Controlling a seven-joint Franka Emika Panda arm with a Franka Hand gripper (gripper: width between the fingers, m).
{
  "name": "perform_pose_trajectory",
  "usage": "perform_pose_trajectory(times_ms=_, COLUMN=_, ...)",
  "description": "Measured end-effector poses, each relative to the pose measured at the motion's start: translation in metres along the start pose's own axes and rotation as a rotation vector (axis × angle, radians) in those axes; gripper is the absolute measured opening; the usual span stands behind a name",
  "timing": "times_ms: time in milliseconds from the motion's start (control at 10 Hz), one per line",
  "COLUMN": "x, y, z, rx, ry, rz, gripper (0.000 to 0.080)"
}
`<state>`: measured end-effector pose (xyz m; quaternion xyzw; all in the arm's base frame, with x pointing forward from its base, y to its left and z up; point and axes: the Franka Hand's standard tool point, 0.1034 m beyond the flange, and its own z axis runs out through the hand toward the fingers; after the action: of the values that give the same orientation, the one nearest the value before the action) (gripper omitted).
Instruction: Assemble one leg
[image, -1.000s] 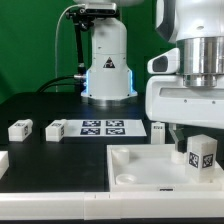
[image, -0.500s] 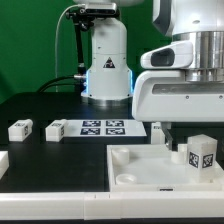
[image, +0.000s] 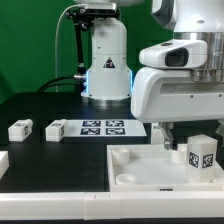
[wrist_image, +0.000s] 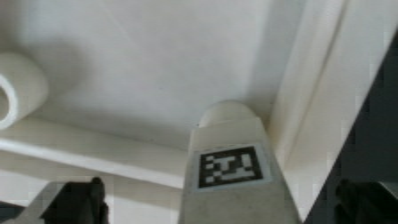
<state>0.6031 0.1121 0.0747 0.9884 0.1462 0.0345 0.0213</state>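
A leg (image: 200, 154), a small white block with a marker tag, stands upright on the large white square piece (image: 140, 166) at the exterior view's right. My gripper (image: 192, 140) hangs over it, with one dark finger on each side of the leg. In the wrist view the leg (wrist_image: 231, 160) stands between my fingers (wrist_image: 71, 203), with a gap on both sides. The gripper (wrist_image: 217, 206) is open and nothing is held. A round corner socket (wrist_image: 15, 85) of the square piece shows near the leg.
Two more legs (image: 20, 129) (image: 56, 129) lie on the black table at the exterior view's left, and another white part (image: 3, 160) sits at the edge. The marker board (image: 103, 127) lies to the right of them. The arm's base (image: 107, 62) stands at the back.
My hand has shifted toward the exterior view's left. The leg has stayed upright in the same spot.
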Motion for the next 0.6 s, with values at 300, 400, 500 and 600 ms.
perform_pose_trajectory(times_ms=300, x=0.009, y=0.000, z=-0.006, rx=-0.005, ry=-0.005, rz=-0.065, gripper=0.0649)
perform_pose_trajectory(times_ms=400, x=0.017, y=-0.003, z=-0.010, rx=-0.002, ry=-0.007, rz=-0.070, gripper=0.0649)
perform_pose_trajectory(times_ms=500, x=0.023, y=-0.003, z=-0.011, rx=-0.003, ry=-0.002, rz=-0.071, gripper=0.0649)
perform_pose_trajectory(times_ms=600, x=0.024, y=-0.001, z=-0.009, rx=-0.004, ry=-0.002, rz=-0.068, gripper=0.0649)
